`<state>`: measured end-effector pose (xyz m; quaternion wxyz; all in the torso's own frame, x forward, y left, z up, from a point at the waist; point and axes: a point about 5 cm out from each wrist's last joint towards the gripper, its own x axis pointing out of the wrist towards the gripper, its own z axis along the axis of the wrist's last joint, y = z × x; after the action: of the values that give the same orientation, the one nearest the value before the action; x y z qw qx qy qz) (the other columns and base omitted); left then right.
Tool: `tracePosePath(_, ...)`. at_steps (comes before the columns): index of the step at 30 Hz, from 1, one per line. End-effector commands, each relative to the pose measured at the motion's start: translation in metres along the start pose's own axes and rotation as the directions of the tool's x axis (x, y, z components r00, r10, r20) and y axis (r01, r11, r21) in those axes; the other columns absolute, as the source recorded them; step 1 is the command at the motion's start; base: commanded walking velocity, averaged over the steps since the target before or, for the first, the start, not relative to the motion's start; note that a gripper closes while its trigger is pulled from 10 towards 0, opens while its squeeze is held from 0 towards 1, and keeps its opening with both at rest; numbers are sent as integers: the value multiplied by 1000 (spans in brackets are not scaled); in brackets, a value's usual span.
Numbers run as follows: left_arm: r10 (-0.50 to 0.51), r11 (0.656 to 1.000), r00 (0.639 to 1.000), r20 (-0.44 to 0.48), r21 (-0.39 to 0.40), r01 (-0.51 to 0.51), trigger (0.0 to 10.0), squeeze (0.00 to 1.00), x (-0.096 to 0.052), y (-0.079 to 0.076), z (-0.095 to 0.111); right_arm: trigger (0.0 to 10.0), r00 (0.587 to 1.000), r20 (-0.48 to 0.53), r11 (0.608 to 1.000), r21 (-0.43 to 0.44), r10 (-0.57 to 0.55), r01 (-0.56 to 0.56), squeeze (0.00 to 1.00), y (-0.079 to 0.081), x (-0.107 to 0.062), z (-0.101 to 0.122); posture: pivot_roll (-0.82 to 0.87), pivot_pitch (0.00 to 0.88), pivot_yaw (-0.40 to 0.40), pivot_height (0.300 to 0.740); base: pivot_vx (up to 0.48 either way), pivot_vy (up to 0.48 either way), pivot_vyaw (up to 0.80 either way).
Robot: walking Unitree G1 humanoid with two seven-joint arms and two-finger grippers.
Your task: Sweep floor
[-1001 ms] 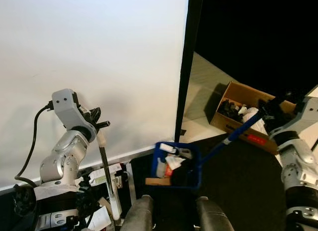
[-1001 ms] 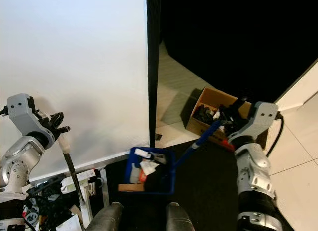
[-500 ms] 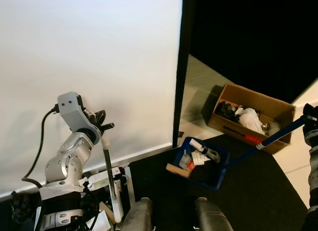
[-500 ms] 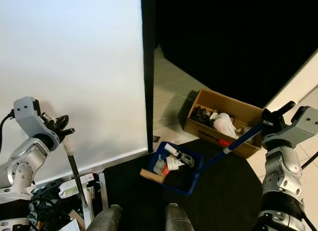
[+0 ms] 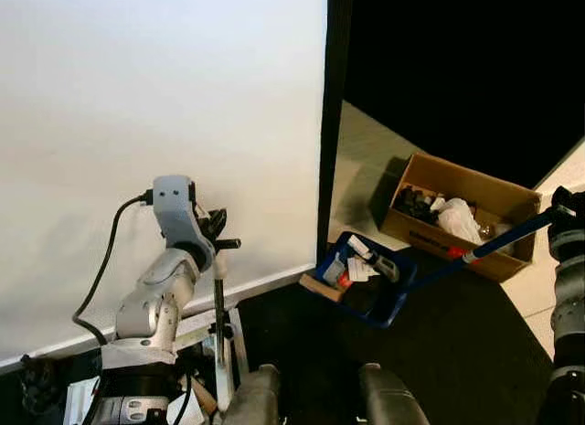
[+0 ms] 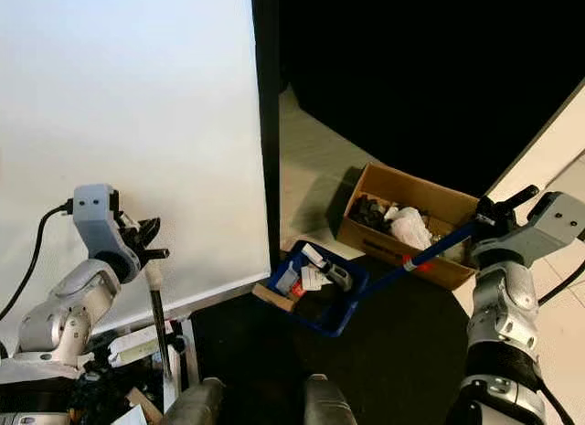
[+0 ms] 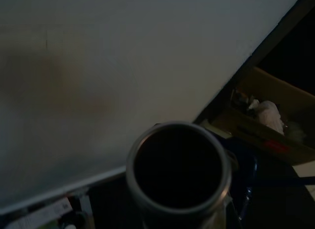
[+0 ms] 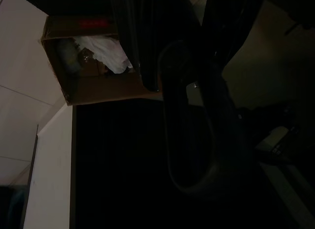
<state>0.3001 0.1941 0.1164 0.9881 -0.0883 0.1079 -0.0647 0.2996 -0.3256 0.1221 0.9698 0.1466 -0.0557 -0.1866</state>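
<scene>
At right of frame, the blue dustpan, full of litter, is held by its handle in the clenched right gripper beside the cardboard box; at lower left, the broom pole is grasped by the left gripper.

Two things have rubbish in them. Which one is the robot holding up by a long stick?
The blue dustpan. The right gripper holds its long blue handle. The brown cardboard box rests on the floor, with no handle.
</scene>
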Motion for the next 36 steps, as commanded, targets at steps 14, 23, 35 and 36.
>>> tracePosePath(14, -5, 999, 998, 64, 44, 2, 10000, 0, 6, -7, 9, 10000, 998, 56, 999, 33, 26, -28, 0, 7, 4, 8, -29, 99, 46, 740, 88, -327, 0)
tracePosePath(23, -8, 999, 997, 75, 45, 5, 10000, 0, 7, -8, 8, 10000, 998, 50, 999, 29, 30, -31, 0, 6, 5, 8, -30, 102, 44, 740, 0, -421, 0)
tracePosePath(35, 4, 999, 997, 73, 34, -6, 10000, 0, 8, -6, 7, 10000, 999, 41, 999, 27, 36, -37, 0, 7, 5, 6, -30, 103, 42, 740, 90, -410, 0)
tracePosePath(36, 6, 999, 997, 74, 34, -8, 10000, 0, 8, -6, 7, 10000, 998, 40, 999, 28, 38, -39, 0, 7, 5, 5, -30, 103, 42, 740, 274, -386, 0)
